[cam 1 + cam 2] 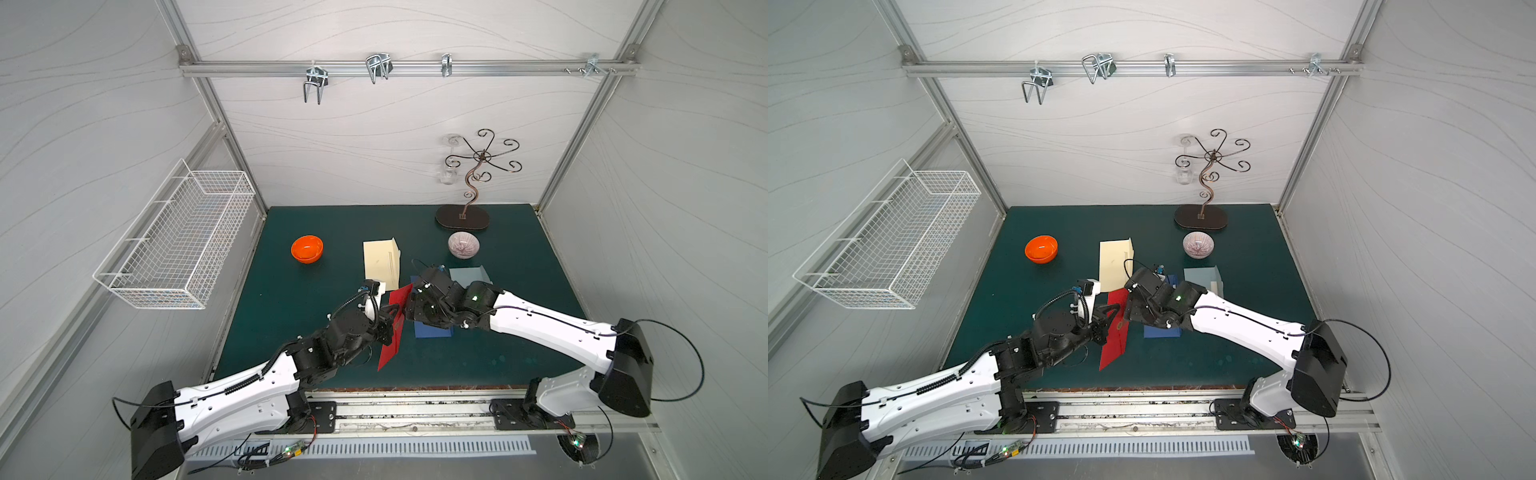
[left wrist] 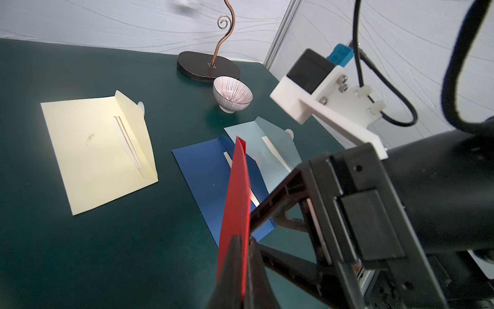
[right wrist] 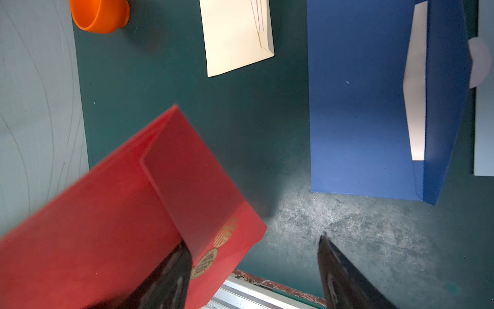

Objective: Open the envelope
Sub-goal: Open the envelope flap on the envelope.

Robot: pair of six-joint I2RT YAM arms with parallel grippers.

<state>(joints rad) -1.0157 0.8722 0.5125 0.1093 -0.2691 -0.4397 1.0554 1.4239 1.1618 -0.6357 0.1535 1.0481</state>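
So the left pincer [image 2: 242, 256] is clamped tight on the red envelope [image 2: 236, 192], holding it up on edge over the counter [image 1: 291, 332], near the middle front. The right pincer [image 3: 254, 240] has its jaws wide apart, one finger right at the flap [image 3: 192, 187]. I'd hook that flap edge and peel slowly, no yanking. The only print is a gold emblem [image 3: 213, 248], and I can't read it.

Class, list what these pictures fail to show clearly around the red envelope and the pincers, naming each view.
- Right pincer: both top views, its front end hidden under the right arm.
- Dark blue envelope: top views, mostly covered by that arm.
- Gold seal on the red envelope: right wrist view, too blurred to read.
- Left pincer: left wrist view, cut by the picture's edge.
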